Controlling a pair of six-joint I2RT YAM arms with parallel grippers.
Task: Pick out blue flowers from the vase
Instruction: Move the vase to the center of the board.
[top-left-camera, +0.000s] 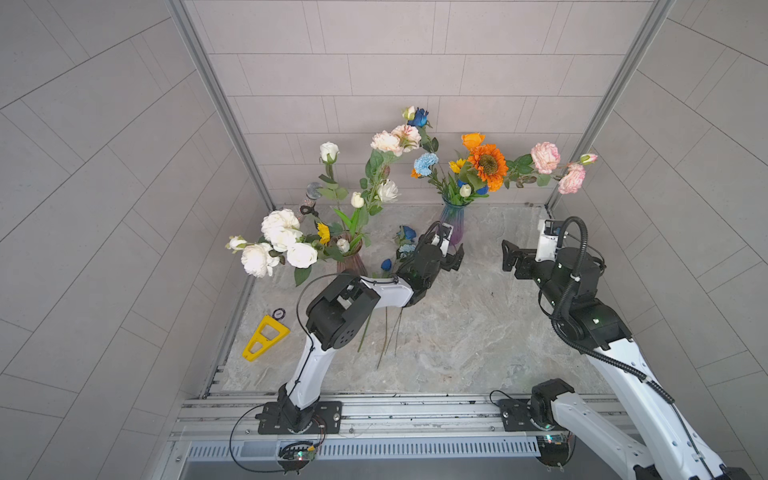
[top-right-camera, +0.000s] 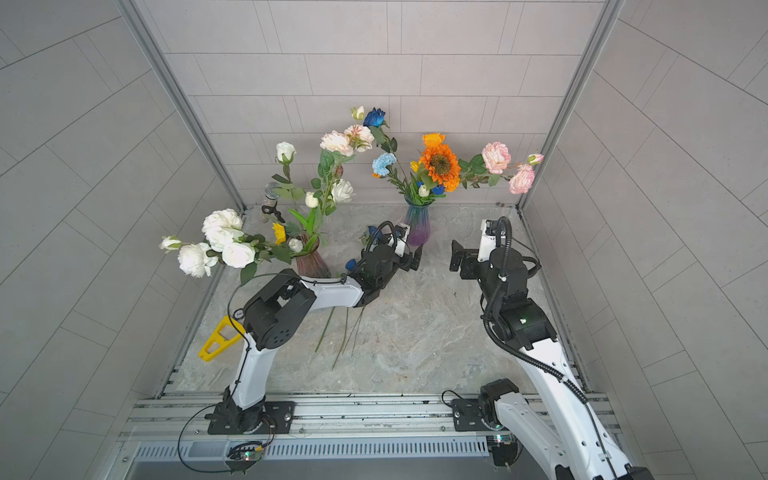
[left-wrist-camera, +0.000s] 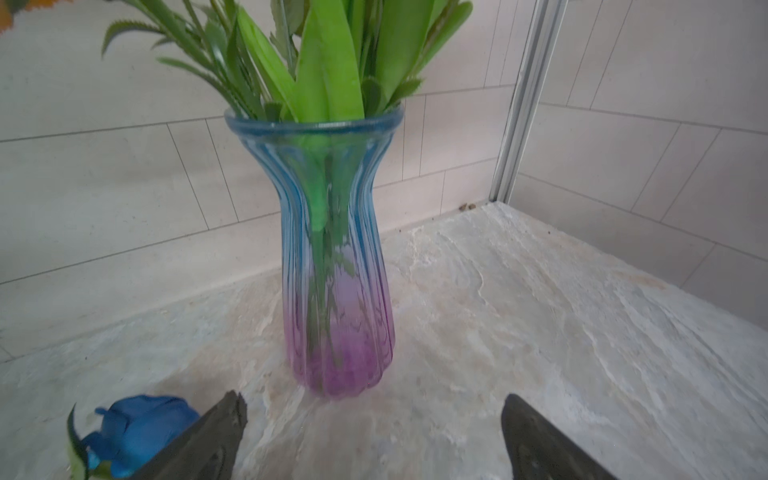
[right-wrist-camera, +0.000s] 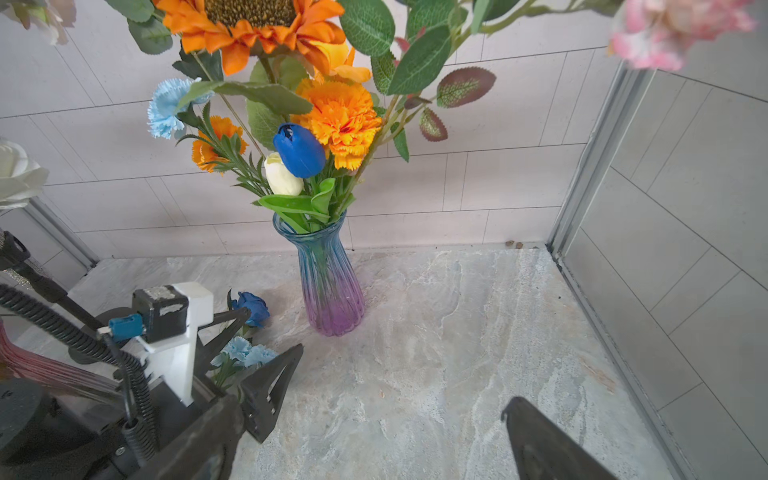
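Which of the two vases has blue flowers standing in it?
The blue-and-purple glass vase. It holds a dark blue tulip and a light blue carnation; the brownish vase holds mostly white blooms, none blue.

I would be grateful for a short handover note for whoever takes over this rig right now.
The left hand is open and empty, low in front of the blue vase.
The right hand is open and empty, off to that vase's right.
Done: a blue rose, a pale blue carnation and a blue bud lie on the table beside the left hand.
Left: the vase holds a second carnation, a blue tulip and a tall rose whose stem seems to run into it.
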